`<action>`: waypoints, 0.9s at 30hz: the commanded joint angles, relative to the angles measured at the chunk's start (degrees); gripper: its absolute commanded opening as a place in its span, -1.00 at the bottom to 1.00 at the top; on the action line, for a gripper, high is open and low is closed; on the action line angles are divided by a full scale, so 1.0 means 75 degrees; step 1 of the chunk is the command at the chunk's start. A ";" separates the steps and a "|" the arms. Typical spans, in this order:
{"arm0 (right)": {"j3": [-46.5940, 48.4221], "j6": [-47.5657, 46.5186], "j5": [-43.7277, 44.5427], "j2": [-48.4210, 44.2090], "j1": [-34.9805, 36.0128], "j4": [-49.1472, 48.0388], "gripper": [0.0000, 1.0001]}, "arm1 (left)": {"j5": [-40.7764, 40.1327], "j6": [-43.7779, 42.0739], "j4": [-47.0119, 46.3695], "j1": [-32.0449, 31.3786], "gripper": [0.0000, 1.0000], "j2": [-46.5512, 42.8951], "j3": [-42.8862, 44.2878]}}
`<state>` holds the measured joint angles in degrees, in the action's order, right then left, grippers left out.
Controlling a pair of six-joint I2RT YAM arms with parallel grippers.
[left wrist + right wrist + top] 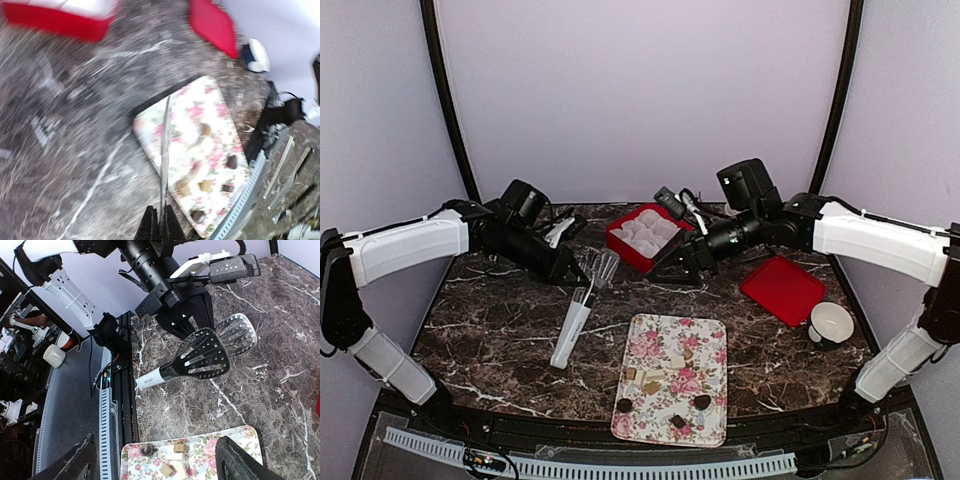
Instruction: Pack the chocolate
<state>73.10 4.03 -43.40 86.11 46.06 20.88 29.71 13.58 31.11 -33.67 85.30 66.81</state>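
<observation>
- The left gripper [576, 271] is clamped on the slotted head end of the tongs [574, 322], whose white handle slants toward the near left.
- The right gripper [672, 268] has its jaws wide apart, holding nothing, near the red box [620, 241].
- The chocolate pieces [652, 386] lie scattered on the floral tray [706, 335], near centre.
</observation>
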 commanded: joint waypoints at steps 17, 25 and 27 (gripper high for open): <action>-0.0724 -0.0048 -0.0594 -0.1523 0.0331 0.1252 0.32 | 0.1053 -0.1657 0.1255 -0.2483 -1.00 0.1344 0.2468; -0.0729 -0.0090 -0.0353 -0.1499 0.0535 0.1320 -0.14 | 0.1210 -0.1542 0.1211 -0.2675 -1.00 0.1524 0.2713; -0.0705 -0.0190 -0.0334 -0.1448 0.0588 0.1446 -0.26 | 0.1237 -0.1542 0.1222 -0.2704 -1.00 0.1533 0.2755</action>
<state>68.03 3.73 -46.37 75.83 49.47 31.14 36.91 2.55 39.29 -53.32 97.10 85.19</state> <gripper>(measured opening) 0.408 0.018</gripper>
